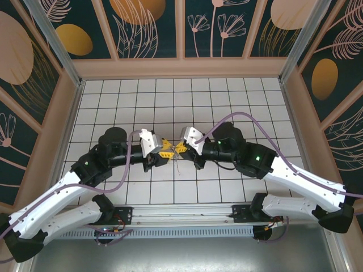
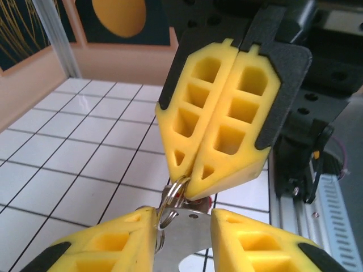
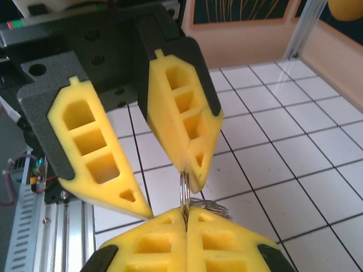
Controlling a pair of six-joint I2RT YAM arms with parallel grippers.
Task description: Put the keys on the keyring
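Above the middle of the tiled floor my left gripper (image 1: 164,152) and right gripper (image 1: 181,146) meet tip to tip. The keyring (image 2: 173,195) is a silvery split ring. My right gripper (image 3: 186,218) is shut on the keyring (image 3: 184,190), which stands edge-on out of its tips. In the left wrist view the right gripper (image 2: 187,181) comes down from above. My left gripper (image 2: 184,218) is open, and the key's flat silver head (image 2: 187,238) lies in the gap between its fingers. The ring passes through a hole in that head. A bit of red tag (image 2: 212,199) shows behind it.
White tiled floor (image 1: 181,102) stretches behind the grippers to the low tan wall (image 1: 181,67). The metal rail (image 1: 181,212) carrying the arm bases runs along the near edge. Cables loop over both arms.
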